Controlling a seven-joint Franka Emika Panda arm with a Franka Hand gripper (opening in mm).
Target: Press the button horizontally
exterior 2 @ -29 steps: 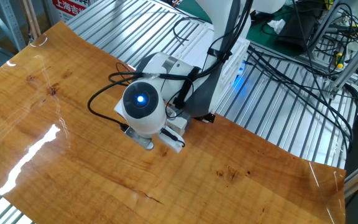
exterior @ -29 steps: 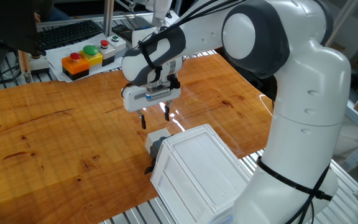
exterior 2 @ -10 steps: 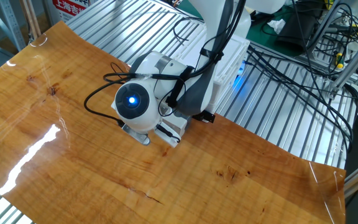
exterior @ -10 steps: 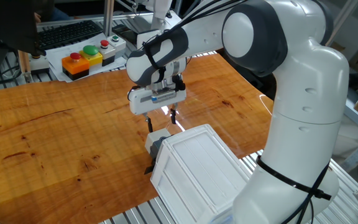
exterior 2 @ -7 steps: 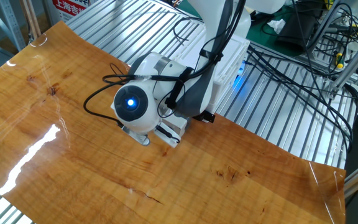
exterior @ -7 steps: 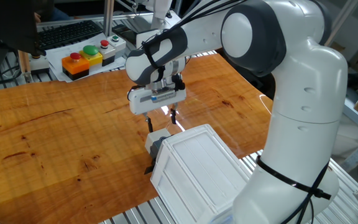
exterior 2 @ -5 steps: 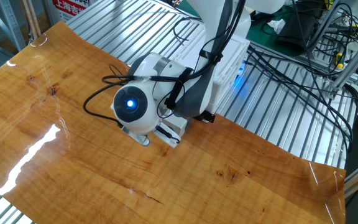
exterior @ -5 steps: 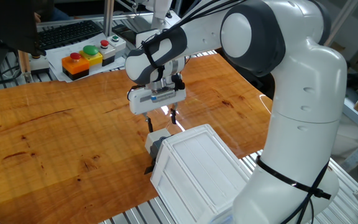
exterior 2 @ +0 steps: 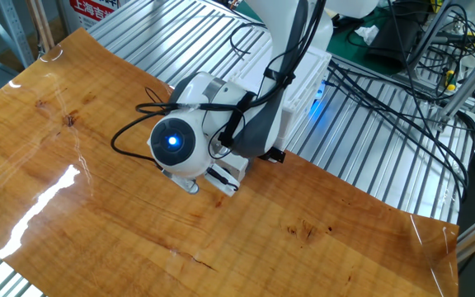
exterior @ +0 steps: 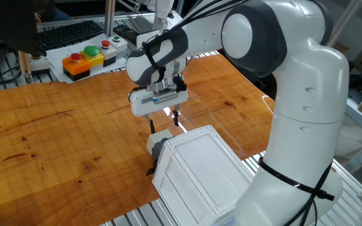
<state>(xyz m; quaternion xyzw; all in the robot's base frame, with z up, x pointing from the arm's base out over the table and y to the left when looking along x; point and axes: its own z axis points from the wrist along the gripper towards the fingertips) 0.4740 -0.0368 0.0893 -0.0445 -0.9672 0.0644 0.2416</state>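
The button [exterior: 158, 137] is a small pale cap on a dark grey base. It juts from the left end of a large white ribbed box [exterior: 200, 172] at the table's near edge in one fixed view. My gripper [exterior: 163, 123] points down just above and behind the button. Its two dark fingers [exterior: 151, 125] are open with a clear gap and hold nothing. In the other fixed view the arm's wrist [exterior 2: 176, 142] hides the fingers and the button, and only part of the white box [exterior 2: 303, 78] shows behind the arm.
A yellow-orange housing with red and green domed buttons [exterior: 83, 60] and a small white housing with a red button [exterior: 114, 44] stand at the table's far left edge. The wooden table [exterior: 55, 132] ends on metal slats [exterior 2: 361, 157]. Cables [exterior 2: 386, 91] lie beside the base.
Since 2.9 s ago the gripper has shifted a little right and toward the box, closer to the button. Over the last second it has barely moved, and its fingers stay open.
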